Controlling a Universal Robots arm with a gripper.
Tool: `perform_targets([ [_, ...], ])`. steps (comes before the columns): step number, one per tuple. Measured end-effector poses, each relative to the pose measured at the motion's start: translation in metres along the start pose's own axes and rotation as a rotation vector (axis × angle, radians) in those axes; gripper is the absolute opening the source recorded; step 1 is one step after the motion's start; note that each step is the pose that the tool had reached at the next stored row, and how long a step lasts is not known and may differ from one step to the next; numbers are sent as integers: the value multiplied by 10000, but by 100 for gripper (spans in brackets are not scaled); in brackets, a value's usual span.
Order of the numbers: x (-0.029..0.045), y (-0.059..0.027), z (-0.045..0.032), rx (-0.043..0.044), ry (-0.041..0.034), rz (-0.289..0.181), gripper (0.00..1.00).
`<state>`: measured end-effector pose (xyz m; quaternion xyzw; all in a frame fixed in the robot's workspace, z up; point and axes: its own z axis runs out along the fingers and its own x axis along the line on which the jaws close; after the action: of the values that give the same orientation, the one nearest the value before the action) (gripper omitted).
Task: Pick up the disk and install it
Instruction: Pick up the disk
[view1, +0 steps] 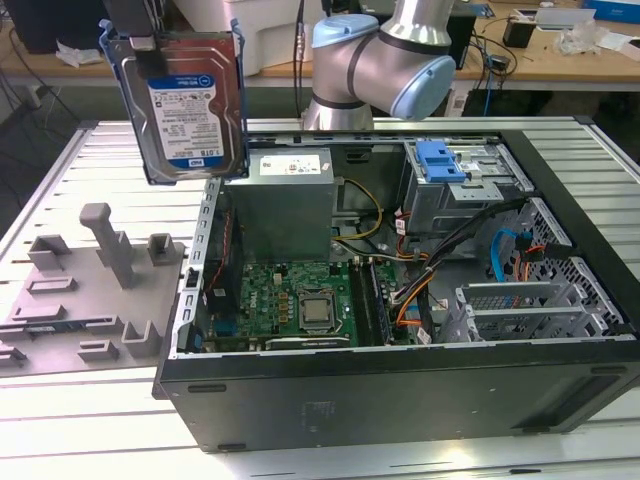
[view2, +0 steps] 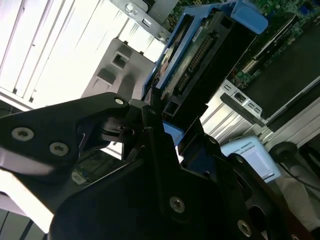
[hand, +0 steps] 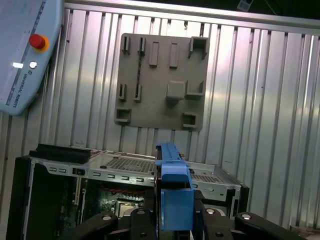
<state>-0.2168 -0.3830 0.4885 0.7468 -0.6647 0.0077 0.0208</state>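
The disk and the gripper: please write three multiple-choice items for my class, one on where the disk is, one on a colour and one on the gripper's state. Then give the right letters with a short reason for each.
1. Where is the disk?
A. Seated inside the computer case
B. Held up in the air, clear of the case
C. Lying flat on the grey plate

2. What colour is the disk's carrier?
A. Blue
B. Red
C. Yellow

3. What is the gripper doing?
A. Open, away from the disk
B. Shut on nothing
C. Shut on the disk

Answers:
1 B: in the exterior view the disk hangs upright, touching neither case nor plate.
2 A: the frame around the disk is blue in the exterior view and in both wrist views.
3 C: in both wrist views the gripper clamps the carrier.
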Motion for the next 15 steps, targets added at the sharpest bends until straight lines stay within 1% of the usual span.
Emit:
perform_targets([
  [3, 35, -11, 1, -1, 0, 38, 36],
  [4, 58, -15, 2, -2, 0, 55, 36],
  [7, 154, -9, 6, -3, 1, 76, 36],
  [11, 250, 3, 10, -4, 2, 90, 36],
  [12, 294, 8, 12, -4, 1, 94, 36],
  [14, 343, 13, 14, -3, 1, 97, 36],
  [15, 396, 19, 16, -4, 1, 103, 36],
])
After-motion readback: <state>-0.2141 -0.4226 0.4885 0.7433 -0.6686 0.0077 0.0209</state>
